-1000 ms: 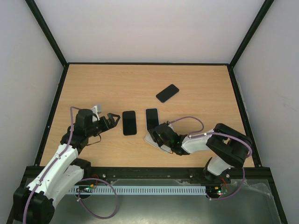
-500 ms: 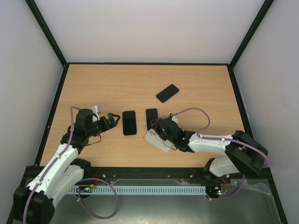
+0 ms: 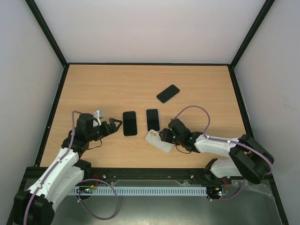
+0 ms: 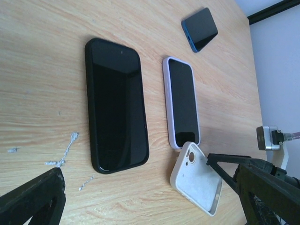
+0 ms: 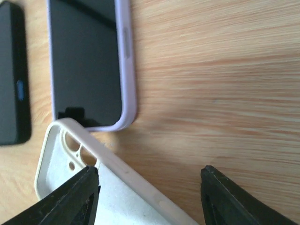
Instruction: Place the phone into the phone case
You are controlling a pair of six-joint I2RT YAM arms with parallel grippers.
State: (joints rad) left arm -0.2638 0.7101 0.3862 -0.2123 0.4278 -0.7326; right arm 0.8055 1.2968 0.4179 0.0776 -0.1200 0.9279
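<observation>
The empty white phone case [image 3: 157, 141] lies inside up near the table's front, its camera-hole corner close to the lower end of a lavender-cased phone [image 3: 153, 120]. A black phone [image 3: 130, 123] lies flat just left of that one. My right gripper [image 3: 165, 136] is open at the case's right edge. In the right wrist view one finger [image 5: 77, 199] hangs over the phone case [image 5: 119, 192] and the other over bare wood, with the right gripper [image 5: 149, 172] holding nothing. My left gripper [image 3: 116, 124] stands open just left of the black phone [image 4: 116, 105], empty.
A dark phone in a blue case [image 3: 168, 93] lies angled further back on the wooden table [image 3: 201, 93]. Black frame rails edge the table on all sides. White scuff marks [image 4: 63, 154] show on the wood near the left gripper [image 4: 150, 199].
My right gripper has opened and let go of the white case, which now lies on the table; the arm has stretched out to the right. The left gripper drew back slightly.
</observation>
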